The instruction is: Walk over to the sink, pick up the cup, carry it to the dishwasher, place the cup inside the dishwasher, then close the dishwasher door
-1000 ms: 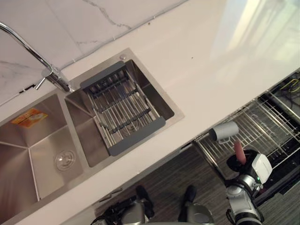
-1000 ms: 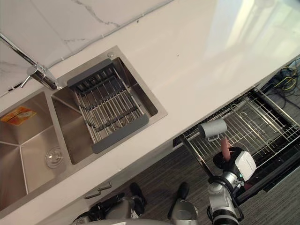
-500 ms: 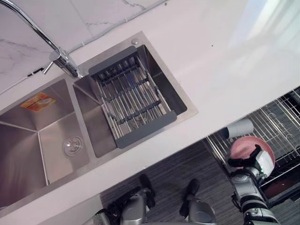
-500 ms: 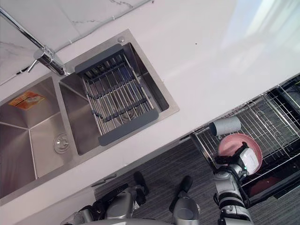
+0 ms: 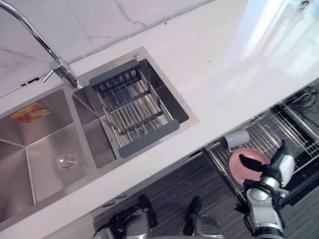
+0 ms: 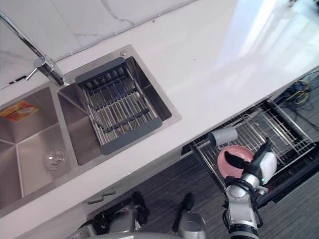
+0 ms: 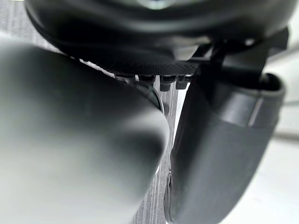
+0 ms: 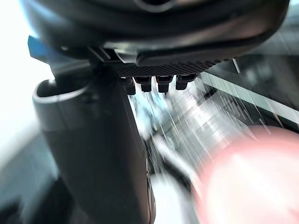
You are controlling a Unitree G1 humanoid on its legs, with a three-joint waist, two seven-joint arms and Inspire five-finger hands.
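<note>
A pink plate [image 5: 241, 175] lies flat in the pulled-out dishwasher rack [image 5: 271, 127], beside a grey cup [image 5: 235, 139] that rests on its side. My right hand [image 5: 275, 169] hovers just over the pink plate, open, its dark fingers spread across the plate without gripping it. In the right wrist view the hand [image 8: 107, 140] shows straight fingers with the pink plate [image 8: 252, 182] past them over the rack wires. My left hand [image 7: 224, 140] is open, low at my side and empty.
A white counter [image 5: 224, 64] runs above the rack. A double steel sink [image 5: 45, 149] has a tap [image 5: 55, 62], and a grey drainer basket [image 5: 132, 112] in its right basin. Dark striped floor [image 5: 199, 179] lies in front of the dishwasher.
The pink plate, held edge-on a second ago, has tipped flat and now lies in the rack. My right hand has opened and let go of it. The camera has shifted.
</note>
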